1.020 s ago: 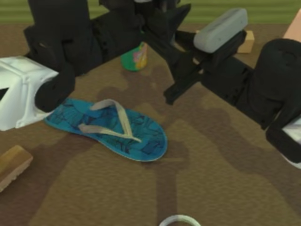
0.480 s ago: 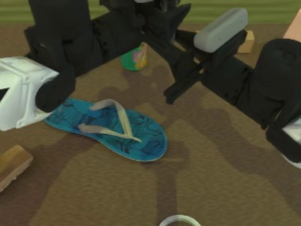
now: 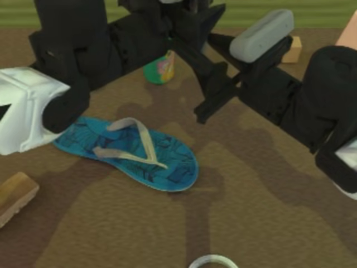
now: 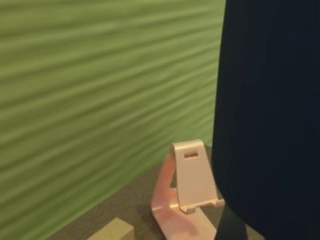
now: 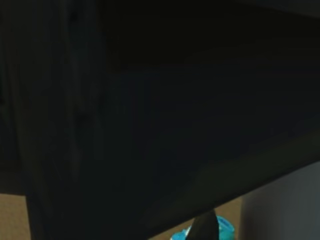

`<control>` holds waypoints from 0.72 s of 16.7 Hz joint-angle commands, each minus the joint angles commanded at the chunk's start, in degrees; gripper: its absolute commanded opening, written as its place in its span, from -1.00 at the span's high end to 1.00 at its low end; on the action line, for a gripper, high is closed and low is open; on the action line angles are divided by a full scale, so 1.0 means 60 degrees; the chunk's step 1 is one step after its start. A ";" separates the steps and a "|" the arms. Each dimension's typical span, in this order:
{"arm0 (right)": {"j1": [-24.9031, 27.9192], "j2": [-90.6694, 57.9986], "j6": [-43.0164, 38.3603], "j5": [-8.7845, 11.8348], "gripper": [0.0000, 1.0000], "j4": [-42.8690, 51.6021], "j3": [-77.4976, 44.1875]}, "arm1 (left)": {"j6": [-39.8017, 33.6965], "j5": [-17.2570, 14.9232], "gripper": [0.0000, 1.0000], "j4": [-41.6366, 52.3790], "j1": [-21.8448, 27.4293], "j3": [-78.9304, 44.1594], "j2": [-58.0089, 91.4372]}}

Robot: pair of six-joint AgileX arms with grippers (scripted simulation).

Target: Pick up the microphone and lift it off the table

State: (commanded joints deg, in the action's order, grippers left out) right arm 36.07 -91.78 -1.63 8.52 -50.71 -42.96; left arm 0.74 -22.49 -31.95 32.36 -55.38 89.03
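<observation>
Left gripper [image 3: 192, 19] lost among the arm links, can't tell its grip. Microphone [image 3: 262, 34] up off tabletop [image 3: 268, 212], handle crept slightly back since a second ago. Reads as lift nearly done.

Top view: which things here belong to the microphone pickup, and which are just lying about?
Job in hand:
- table
- right end effector, above the table to the right of the can and the sandal
- left arm, along the far left
- microphone: cannot be made out

Lying about:
- blue sandal
- green can
- wooden block
- pink phone stand
- white ring
</observation>
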 joint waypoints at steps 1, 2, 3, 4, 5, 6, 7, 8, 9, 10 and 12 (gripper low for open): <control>0.0000 0.0000 0.0000 0.0000 -0.51 0.0000 0.0000 | 0.0000 0.0000 1.00 0.0000 0.0000 0.0000 0.0000; 0.0000 0.0000 0.0000 0.0000 -0.66 0.0000 0.0000 | 0.0000 0.0000 1.00 0.0000 0.0000 0.0000 0.0000; 0.0000 0.0000 0.0000 0.0000 -0.81 0.0000 0.0000 | 0.0000 0.0000 1.00 0.0000 0.0000 0.0000 0.0000; 0.0000 0.0000 0.0000 0.0000 -0.96 0.0000 0.0000 | 0.0000 0.0000 1.00 0.0000 0.0000 0.0000 0.0000; 0.0000 0.0000 0.0000 0.0000 -1.00 0.0000 0.0000 | 0.0000 0.0000 1.00 0.0000 0.0000 0.0000 0.0000; 0.0000 0.0000 0.0000 0.0000 -1.00 0.0000 0.0000 | 0.0000 0.0000 1.00 0.0000 0.0000 0.0000 0.0000; 0.0000 0.0000 0.0000 0.0000 -1.00 0.0000 0.0000 | 0.0000 0.0000 1.00 0.0000 0.0000 0.0000 0.0000; 0.0000 0.0000 0.0000 0.0000 -1.00 0.0000 0.0000 | 0.0000 0.0000 1.00 0.0000 0.0000 0.0000 0.0000; 0.0000 0.0000 0.0000 0.0000 -1.00 0.0000 0.0000 | 0.0000 0.0000 1.00 0.0000 0.0000 0.0000 0.0000; 0.0000 0.0000 0.0000 0.0000 -1.00 0.0000 0.0000 | 0.0000 0.0000 1.00 0.0000 0.0000 0.0000 0.0000; 0.0000 0.0000 0.0000 0.0000 -1.00 0.0000 0.0000 | 0.0000 0.0000 1.00 0.0000 0.0000 0.0000 0.0000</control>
State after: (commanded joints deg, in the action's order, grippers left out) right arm 36.07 -91.78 -1.63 8.52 -50.71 -42.96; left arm 0.74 -22.49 -31.95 32.36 -55.38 89.03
